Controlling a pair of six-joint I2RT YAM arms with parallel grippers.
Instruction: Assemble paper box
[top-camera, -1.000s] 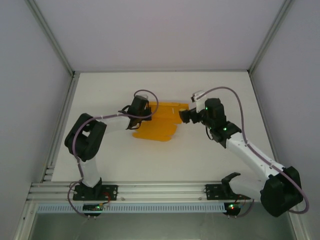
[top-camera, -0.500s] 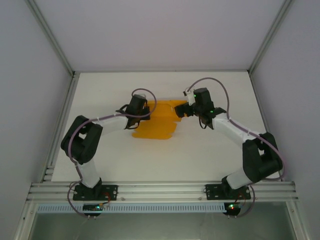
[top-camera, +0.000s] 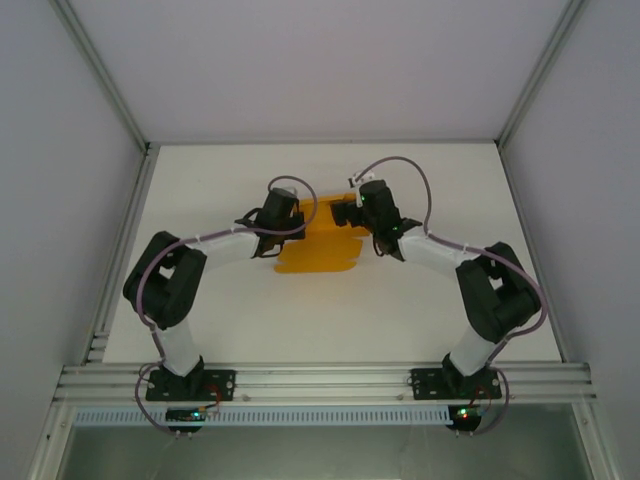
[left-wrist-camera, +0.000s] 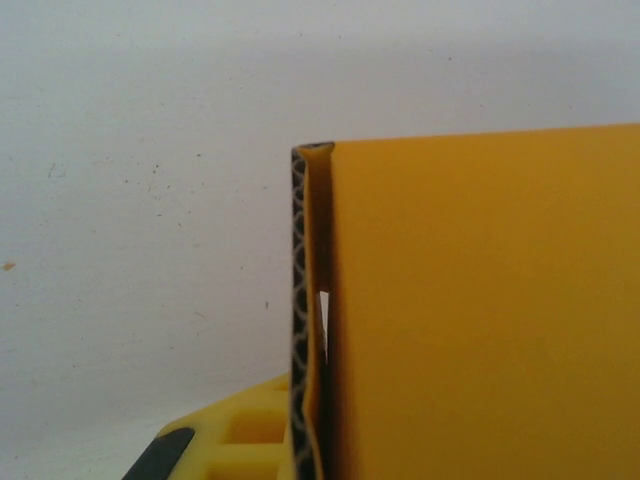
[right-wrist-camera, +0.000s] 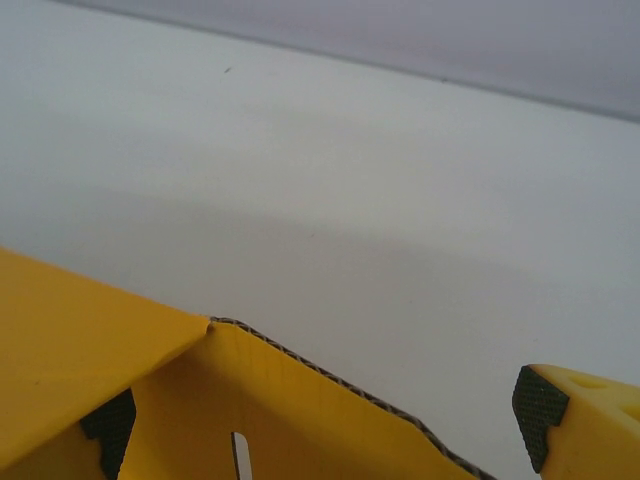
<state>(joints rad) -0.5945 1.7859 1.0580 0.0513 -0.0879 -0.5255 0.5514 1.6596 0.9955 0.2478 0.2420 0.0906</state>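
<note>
On the white desk (top-camera: 200, 300) the left hand (top-camera: 288, 222) sits at the left edge of the paper box (top-camera: 318, 255), a bright orange sheet of thin die-cut card lying mid-desk, mostly flat with its far part raised. From the left wrist we see an upright orange wall with its corrugated edge facing us and one yellow finger (left-wrist-camera: 245, 440) just beside it. The other finger is hidden, so we cannot tell whether this hand is clamped or apart. To the right, the right hand (top-camera: 343, 214) meets the card's far right corner. Its wrist view shows the black pads (right-wrist-camera: 538, 400) spread wide with a raised, creased flap running between them and nothing pinched. We judge the step in hand to be folding a side wall up. To do it well, we would have the left hand steady its wall, press the right hand along the crease rather than mid-panel, and go slowly, since thin card can buckle or slide on the smooth desk.
</note>
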